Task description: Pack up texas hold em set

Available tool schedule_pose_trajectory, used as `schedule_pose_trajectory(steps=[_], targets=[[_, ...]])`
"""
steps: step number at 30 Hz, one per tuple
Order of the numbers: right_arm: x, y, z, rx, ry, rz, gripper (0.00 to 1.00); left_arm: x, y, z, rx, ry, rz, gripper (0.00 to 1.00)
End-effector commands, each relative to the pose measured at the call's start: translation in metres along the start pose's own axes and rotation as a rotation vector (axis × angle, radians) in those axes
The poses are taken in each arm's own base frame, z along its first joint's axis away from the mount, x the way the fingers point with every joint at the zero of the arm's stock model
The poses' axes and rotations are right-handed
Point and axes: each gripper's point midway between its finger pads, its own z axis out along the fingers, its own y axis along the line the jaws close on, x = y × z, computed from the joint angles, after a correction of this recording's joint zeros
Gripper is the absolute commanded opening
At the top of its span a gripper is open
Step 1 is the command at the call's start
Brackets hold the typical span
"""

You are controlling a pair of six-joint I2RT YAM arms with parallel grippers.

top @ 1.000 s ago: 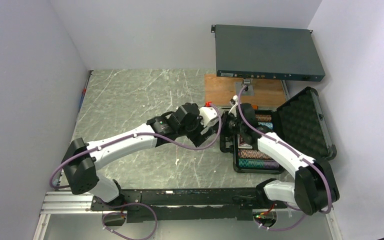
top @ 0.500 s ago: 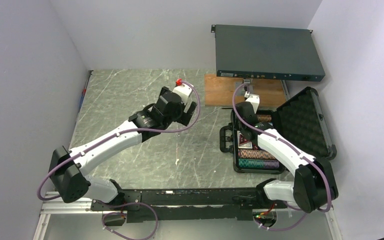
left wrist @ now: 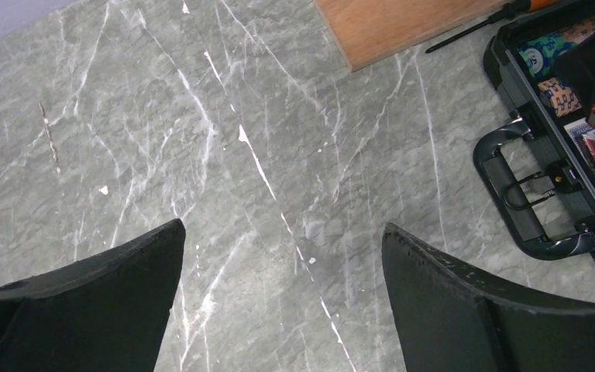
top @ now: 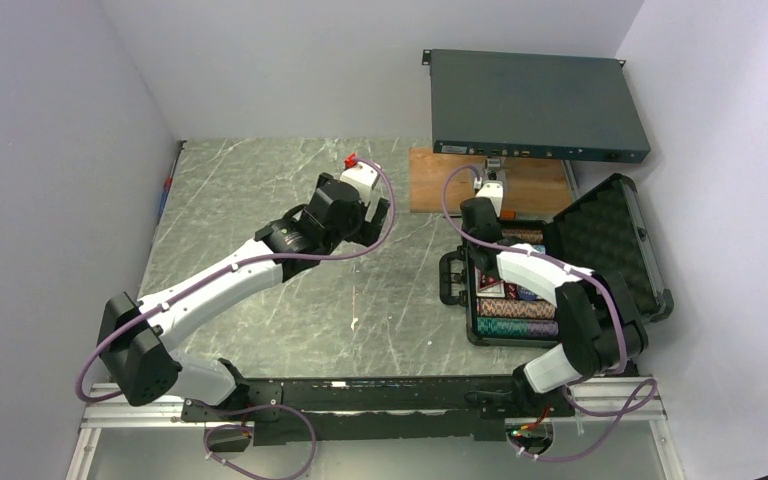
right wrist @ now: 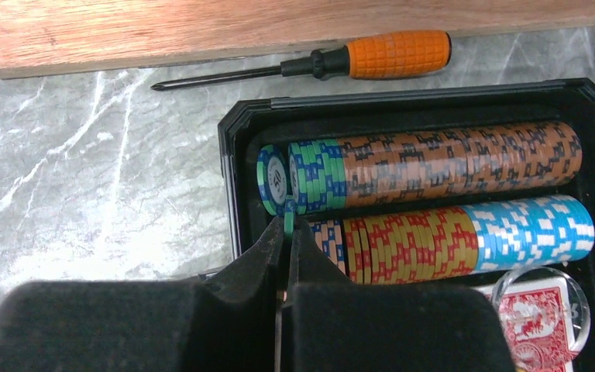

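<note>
Marble table (top: 260, 200); left end effector (left wrist: 283, 229) aloft, spread wide; right end effector (right wrist: 287, 226) pinches chip (right wrist: 288, 212) over case (right wrist: 229, 155).

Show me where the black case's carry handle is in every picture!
Top external: the handle sticks out of the case's left side, right of centre.
Left wrist: the handle is at the right edge, low down.
Right wrist: not in it.
Shared landmark: the wooden board, beyond the case's far end in all three views.
</note>
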Motion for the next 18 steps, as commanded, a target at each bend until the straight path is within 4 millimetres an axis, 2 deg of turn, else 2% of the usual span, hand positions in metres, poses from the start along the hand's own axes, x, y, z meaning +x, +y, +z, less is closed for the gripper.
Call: schedule_pose_trajectory(steps=[1,10,13,18], targets=[[-0.030,0.011,0.006,-0.043,-0.090,0.011,0.00,-0.015,-0.004,-0.008,0.044,-0.044,-0.051,0.98],[-0.030,0.015,0.020,-0.016,-0.055,-0.039,0.01,-0.017,-0.006,-0.009,0.077,-0.043,-0.080,0.97],[-0.029,0.015,0.020,-0.017,-0.053,-0.037,0.21,-0.017,-0.005,-0.009,0.078,-0.042,-0.084,0.97],[-0.031,0.009,0.013,-0.003,-0.053,-0.027,0.36,-0.016,-0.005,-0.008,0.084,-0.037,-0.091,0.96]])
